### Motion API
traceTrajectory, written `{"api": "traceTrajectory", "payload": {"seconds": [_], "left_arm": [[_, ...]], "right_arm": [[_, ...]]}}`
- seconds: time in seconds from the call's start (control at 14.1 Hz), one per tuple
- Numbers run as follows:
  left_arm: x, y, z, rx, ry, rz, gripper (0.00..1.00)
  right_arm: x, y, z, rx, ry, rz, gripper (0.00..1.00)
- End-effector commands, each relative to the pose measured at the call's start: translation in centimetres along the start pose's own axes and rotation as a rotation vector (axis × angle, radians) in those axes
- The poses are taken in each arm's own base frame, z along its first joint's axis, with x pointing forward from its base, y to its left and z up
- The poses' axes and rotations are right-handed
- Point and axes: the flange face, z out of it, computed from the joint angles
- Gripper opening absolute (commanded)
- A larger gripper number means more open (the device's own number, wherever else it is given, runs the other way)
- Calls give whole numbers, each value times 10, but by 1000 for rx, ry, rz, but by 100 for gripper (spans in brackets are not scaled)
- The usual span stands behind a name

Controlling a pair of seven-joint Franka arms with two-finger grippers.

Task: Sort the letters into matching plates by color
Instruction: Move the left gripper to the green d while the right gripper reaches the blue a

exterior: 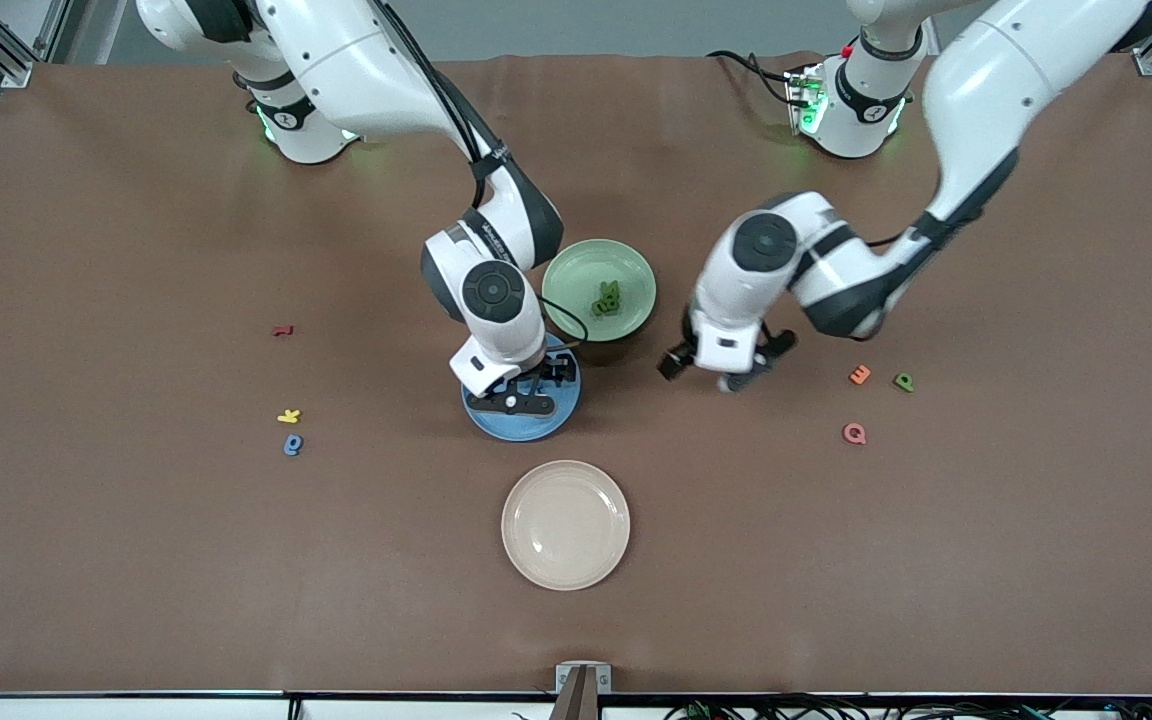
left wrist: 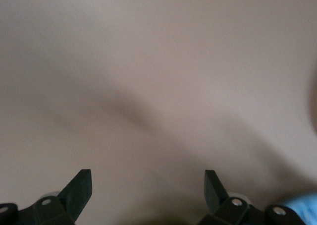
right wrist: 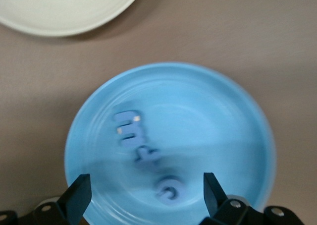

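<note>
Right gripper [exterior: 521, 392] hangs over the blue plate [exterior: 496, 421], jaws wide open, nothing between them. In the right wrist view three blue letters [right wrist: 143, 153] lie in that plate in a rough line; the closest one sits between the two open fingers [right wrist: 79, 193] but lower, flat on the plate, not held. Cream plate [right wrist: 64, 7] shows at the edge of the same view.

Left gripper [exterior: 726, 370] is over bare table [exterior: 136, 560], between the green plate [exterior: 636, 300] and the loose letters at the left arm's end. Jaws wide open and empty; the left wrist view shows only mat between the fingers [left wrist: 79, 188], plus a blue sliver at the frame corner.

Green plate is close to but doesn't touch the blue plate's rim, farther from the front camera. Green letters [exterior: 606, 298] are clustered in it; count can't be read.

Cream plate is nearer the camera than the blue plate, apart from it, with nothing in it.

Loose letters, left arm's end: orange [exterior: 860, 375] and green [exterior: 903, 382] just beside each other, pink [exterior: 854, 433] nearer the camera than both. All well apart from the left jaws.

Loose letters, right arm's end: dark red [exterior: 283, 330] farthest from the camera, yellow [exterior: 288, 416] nearer, one blue [exterior: 292, 444] just beside the yellow and nearest. All well apart from the right jaws.
</note>
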Motion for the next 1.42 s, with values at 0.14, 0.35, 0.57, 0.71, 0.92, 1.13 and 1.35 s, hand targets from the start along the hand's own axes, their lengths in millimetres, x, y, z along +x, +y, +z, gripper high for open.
{"api": "traceTrajectory", "payload": {"seconds": [0.14, 0.35, 0.57, 0.71, 0.92, 1.13, 1.35], "left_arm": [[77, -49, -10, 80, 56, -122, 99], [117, -83, -3, 113, 122, -142, 99], [146, -116, 8, 143, 174, -143, 99], [160, -137, 17, 162, 192, -143, 99], [181, -177, 32, 166, 166, -125, 97], [210, -219, 37, 129, 132, -68, 93], [212, -226, 46, 127, 104, -62, 84]], "right_arm": [[53, 106, -67, -45, -62, -50, 100], [96, 191, -63, -36, -91, -133, 100], [126, 264, -59, -18, -91, -195, 100], [141, 306, -52, -4, -81, -232, 100], [159, 350, -23, -10, -58, -212, 99], [166, 369, 5, -5, -47, -221, 98], [164, 371, 26, 56, -59, -245, 88]]}}
